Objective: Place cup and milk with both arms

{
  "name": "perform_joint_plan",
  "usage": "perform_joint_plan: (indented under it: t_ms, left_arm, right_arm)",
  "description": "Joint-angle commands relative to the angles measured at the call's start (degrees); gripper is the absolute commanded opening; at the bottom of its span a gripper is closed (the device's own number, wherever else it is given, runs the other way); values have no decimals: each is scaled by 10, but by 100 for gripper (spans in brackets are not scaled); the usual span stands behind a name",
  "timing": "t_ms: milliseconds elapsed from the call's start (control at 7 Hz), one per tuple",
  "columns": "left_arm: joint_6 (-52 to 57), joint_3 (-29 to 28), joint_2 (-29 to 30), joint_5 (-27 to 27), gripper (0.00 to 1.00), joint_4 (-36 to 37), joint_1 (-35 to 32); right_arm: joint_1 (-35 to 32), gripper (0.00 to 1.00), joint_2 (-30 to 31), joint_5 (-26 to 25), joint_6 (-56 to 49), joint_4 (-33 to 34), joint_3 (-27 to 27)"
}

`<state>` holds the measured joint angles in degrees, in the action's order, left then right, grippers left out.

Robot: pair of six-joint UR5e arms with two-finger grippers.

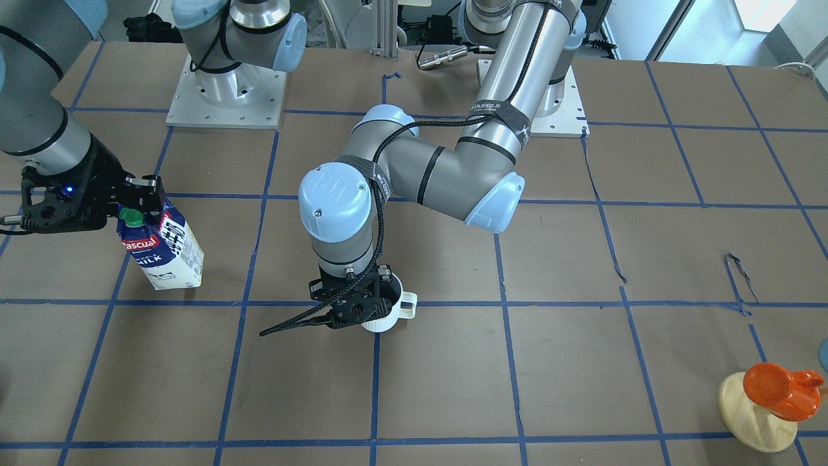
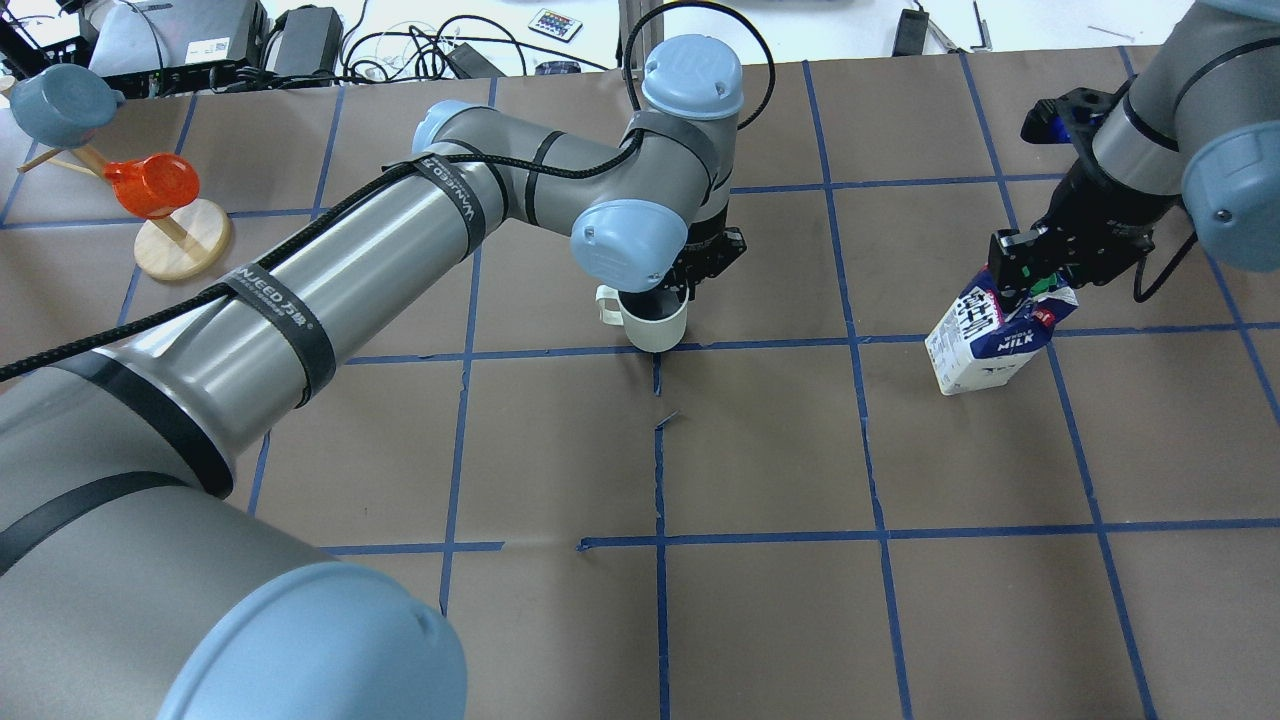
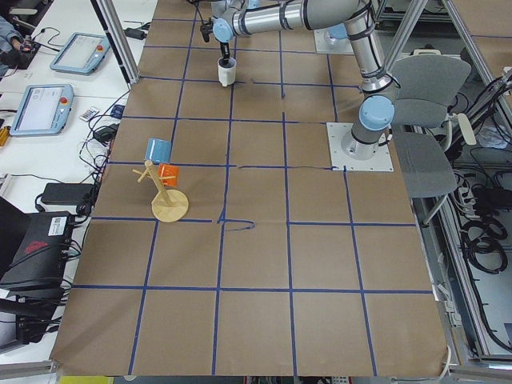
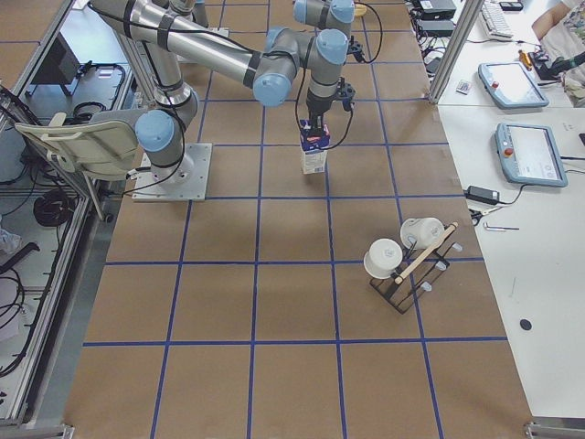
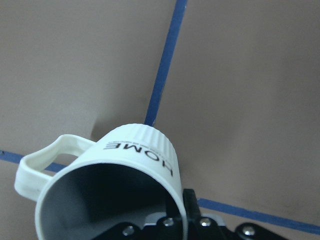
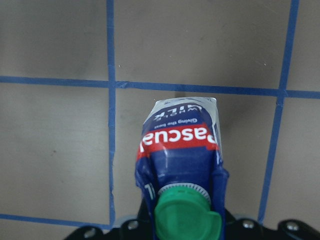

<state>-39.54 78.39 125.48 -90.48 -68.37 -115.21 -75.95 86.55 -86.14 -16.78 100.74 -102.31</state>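
overhead exterior: left arm (image 2: 350,265) overlaps cup (image 2: 657,332); stand (image 2: 182,243) aside

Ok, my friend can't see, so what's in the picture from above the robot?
Over a brown table, the robot's left gripper grips a white mug by its rim, and its right gripper holds a tilted milk carton by its top. An orange cup sits on a wooden stand far left.

Cup (image 2: 655,325) central; milk (image 2: 985,345) well apart, robot's right; stand (image 2: 182,250) far left.
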Motion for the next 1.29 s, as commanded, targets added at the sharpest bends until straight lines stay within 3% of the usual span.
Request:
perform_joint_plan:
  t_ms: [0, 143, 429, 714, 1000, 1143]
  left_arm:
    - [-15, 11, 1, 15, 2, -11, -1]
    - [-29, 13, 1, 13, 99, -10, -1]
    - [-43, 3, -21, 8, 100, -12, 12]
    - [60, -12, -87, 15, 100, -50, 84]
    - [181, -12, -182, 45, 100, -164, 168]
    - [265, 3, -231, 46, 100, -234, 199]
  right_arm:
    - [-56, 25, -19, 18, 90, 4, 21]
    - [-78, 25, -29, 20, 113, 7, 36]
    - [-114, 25, -62, 33, 155, 7, 78]
    - [-142, 24, -81, 34, 201, 7, 98]
    - [-164, 24, -99, 35, 244, 13, 103]
    - [-188, 24, -119, 37, 270, 49, 103]
